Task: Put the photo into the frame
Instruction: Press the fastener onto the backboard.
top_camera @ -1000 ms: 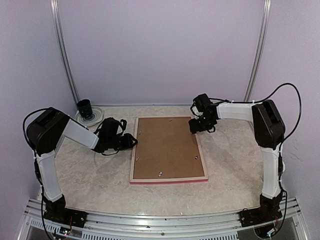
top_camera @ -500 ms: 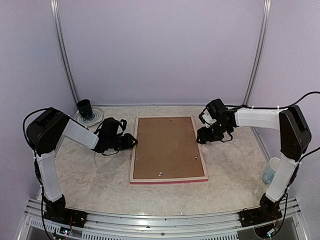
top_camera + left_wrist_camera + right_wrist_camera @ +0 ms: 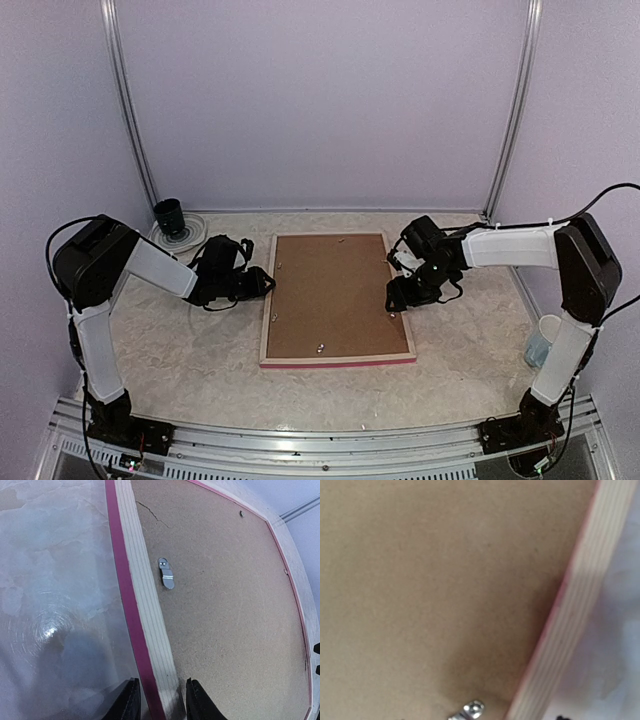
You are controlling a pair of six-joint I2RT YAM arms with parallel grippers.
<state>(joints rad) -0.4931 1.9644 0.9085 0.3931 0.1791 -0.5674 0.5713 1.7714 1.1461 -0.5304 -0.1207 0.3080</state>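
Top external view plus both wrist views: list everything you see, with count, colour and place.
frame: one, pink edges, pale wood back, face down mid-table
backing board: one, brown, inside the frame
metal clips: several, silver, along the board's edges
dark cup: one, blackish, far-left corner, on a round dish
pale cup: one, light blue, right table edge
table: one, marbled beige, beneath all
left gripper: one, black, closed astride the frame's left rail
right gripper: one, black, over the frame's right rail, jaws unclear
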